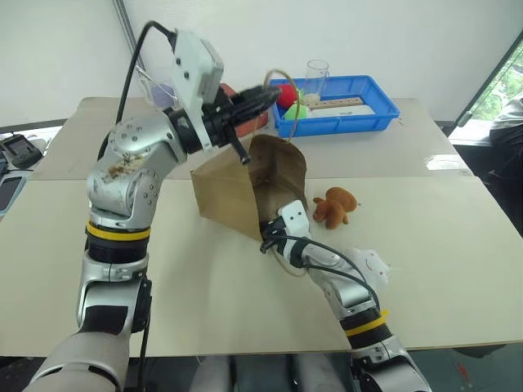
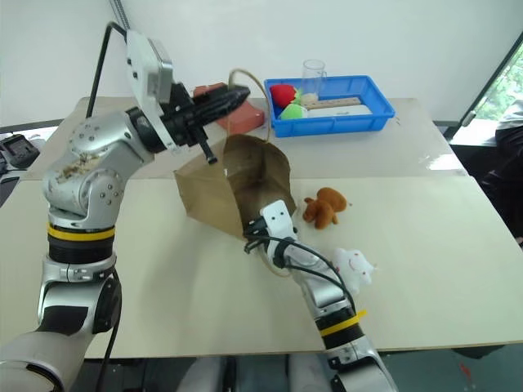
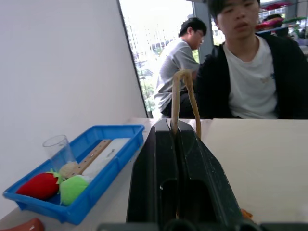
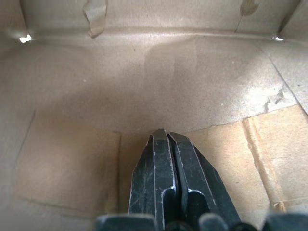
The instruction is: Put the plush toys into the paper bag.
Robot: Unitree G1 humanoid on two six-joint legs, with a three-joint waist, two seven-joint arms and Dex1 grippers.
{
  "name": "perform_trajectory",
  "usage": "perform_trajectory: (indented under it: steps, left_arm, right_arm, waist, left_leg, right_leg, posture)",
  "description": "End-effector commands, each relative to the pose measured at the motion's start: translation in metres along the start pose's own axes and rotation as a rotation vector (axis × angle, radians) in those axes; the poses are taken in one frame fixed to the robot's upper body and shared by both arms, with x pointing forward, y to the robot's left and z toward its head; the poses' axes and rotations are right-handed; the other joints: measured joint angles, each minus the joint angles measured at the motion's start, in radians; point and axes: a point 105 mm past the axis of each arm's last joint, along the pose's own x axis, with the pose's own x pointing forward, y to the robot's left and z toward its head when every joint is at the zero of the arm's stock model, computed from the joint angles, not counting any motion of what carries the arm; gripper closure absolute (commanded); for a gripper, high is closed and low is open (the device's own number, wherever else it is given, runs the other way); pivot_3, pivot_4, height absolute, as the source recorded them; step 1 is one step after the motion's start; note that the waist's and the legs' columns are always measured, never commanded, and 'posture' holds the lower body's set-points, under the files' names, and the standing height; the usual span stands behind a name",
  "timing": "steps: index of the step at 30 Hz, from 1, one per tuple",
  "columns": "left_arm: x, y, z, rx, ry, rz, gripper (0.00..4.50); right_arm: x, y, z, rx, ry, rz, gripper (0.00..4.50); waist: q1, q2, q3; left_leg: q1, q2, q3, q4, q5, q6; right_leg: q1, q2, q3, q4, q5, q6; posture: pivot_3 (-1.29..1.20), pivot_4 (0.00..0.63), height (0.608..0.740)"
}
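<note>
The left hand (image 1: 270,100) is raised above the desk (image 1: 458,245), its two black fingers pressed together on a thin beige cord handle (image 3: 184,98) of the paper bag (image 1: 237,192), so that the bag hangs tilted with one upper corner lifted. The right hand (image 4: 168,139) is low, its fingers closed with nothing between them, and it reaches into the bag's open mouth; the right wrist view shows creased brown paper walls on all sides of it. The bag is plain brown kraft, much larger than either toy, its mouth facing the robot and to its right. Just beside the mouth, on the robot's right, the reddish-brown plush toy (image 1: 335,206) lies on the desk, apart from the bag. The white plush toy (image 2: 353,265) lies nearer the robot, close against the right forearm. Behind the bag stands a blue tray (image 1: 380,110) with a red toy (image 3: 39,185), a green toy (image 3: 73,187), a clear cup (image 1: 317,75) and a wooden strip (image 3: 94,155) in it; a reddish-orange block (image 2: 237,118) lies just left of the tray, near the left hand. Two people (image 3: 250,72) sit past the desk's far edge in the left wrist view. The desk to the right of the toys and in front of the bag is open, with its near edge close to the white toy.
</note>
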Motion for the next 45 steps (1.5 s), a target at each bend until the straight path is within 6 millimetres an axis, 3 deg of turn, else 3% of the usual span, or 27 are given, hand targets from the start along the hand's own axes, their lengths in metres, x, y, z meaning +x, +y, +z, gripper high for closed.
perform_trajectory:
  steps: [1,7,14,15,17,20,26,33,34,39,45]
  left_arm:
    - [-0.002,-0.016,-0.003,0.013,0.000,-0.040,4.50]
    - [-0.002,-0.028,-0.023,-0.030,0.025,-0.040,4.50]
    - [-0.001,-0.041,-0.034,-0.081,0.028,-0.070,4.50]
    - [-0.001,-0.041,-0.036,-0.085,0.031,-0.071,4.50]
    - [-0.001,-0.041,-0.038,-0.095,0.032,-0.073,4.50]
    - [0.000,-0.042,-0.039,-0.107,0.029,-0.081,4.50]
    - [0.001,-0.041,-0.038,-0.130,0.017,-0.079,4.50]
    - [-0.001,-0.040,-0.036,-0.132,0.014,-0.075,4.50]
    - [-0.002,-0.039,-0.035,-0.133,0.015,-0.075,4.50]
    - [-0.003,-0.038,-0.034,-0.145,0.015,-0.068,4.50]
    - [-0.004,-0.035,-0.032,-0.167,0.009,-0.062,4.50]
  right_arm:
    - [-0.007,-0.009,-0.002,0.009,0.023,-0.002,4.43]
    - [-0.036,-0.022,0.033,-0.097,-0.025,0.043,2.54]
    - [-0.111,-0.036,0.068,-0.342,0.039,0.173,0.14]
    - [-0.120,-0.038,0.072,-0.367,0.056,0.187,0.06]
    - [-0.135,-0.048,0.076,-0.465,0.099,0.185,0.06]
    - [-0.137,-0.071,0.082,-0.551,0.113,0.093,0.06]
    - [-0.113,-0.096,0.056,-0.712,0.213,0.047,0.06]
    - [-0.087,-0.119,0.038,-0.650,0.255,0.011,0.06]
    - [-0.087,-0.123,0.034,-0.652,0.278,0.007,0.60]
    - [-0.087,-0.129,0.024,-0.664,0.331,0.009,2.27]
    - [-0.082,-0.125,0.037,-0.703,0.253,0.013,4.25]
  waist:
    - [0.001,0.000,0.000]
    - [0.013,0.000,0.000]
    - [0.013,0.000,0.000]
    - [0.011,0.000,0.001]
    - [0.010,-0.001,0.001]
    - [0.004,-0.001,0.001]
    - [0.004,-0.001,0.001]
    - [0.007,-0.001,0.001]
    - [0.008,-0.001,0.001]
    - [0.012,-0.001,0.001]
    - [0.008,-0.001,0.001]
  left_leg:
    - [0.000,0.000,0.000,0.000,0.000,0.000]
    - [-0.004,-0.002,-0.001,0.001,0.000,0.000]
    - [-0.006,-0.004,-0.002,0.000,-0.001,0.001]
    - [-0.006,-0.004,-0.002,0.000,-0.001,0.001]
    - [-0.005,-0.004,-0.001,0.000,0.000,0.001]
    - [-0.005,-0.004,-0.001,0.001,0.000,0.001]
    - [-0.004,-0.004,0.000,0.001,0.000,0.001]
    - [-0.005,-0.004,0.000,0.001,0.000,0.001]
    - [-0.005,-0.004,0.000,0.001,0.000,0.001]
    - [-0.005,-0.005,0.000,0.001,0.000,0.001]
    - [-0.005,-0.005,0.000,0.001,0.000,0.001]
  right_leg:
    - [0.000,0.000,0.000,0.000,0.000,0.000]
    - [-0.002,-0.002,-0.001,-0.003,0.000,0.000]
    - [-0.002,-0.003,-0.001,-0.005,-0.001,0.002]
    - [-0.001,-0.003,-0.001,-0.005,-0.001,0.002]
    - [-0.001,-0.003,-0.001,-0.005,-0.001,0.002]
    - [0.000,-0.003,-0.001,-0.005,-0.001,0.002]
    - [0.000,-0.002,0.000,-0.005,-0.001,0.002]
    - [-0.001,-0.003,0.000,-0.005,-0.001,0.002]
    - [-0.001,-0.003,0.000,-0.005,-0.001,0.002]
    - [-0.001,-0.004,0.000,-0.005,-0.001,0.002]
    - [-0.001,-0.004,0.000,-0.005,-0.001,0.002]
  posture:
    - [0.00,0.150,0.740]
    - [0.00,0.150,0.740]
    - [0.00,0.150,0.740]
    - [0.00,0.150,0.740]
    - [0.00,0.150,0.740]
    - [0.00,0.150,0.740]
    - [0.00,0.150,0.740]
    - [0.00,0.150,0.740]
    - [0.00,0.150,0.740]
    - [0.00,0.150,0.740]
    - [0.00,0.150,0.740]
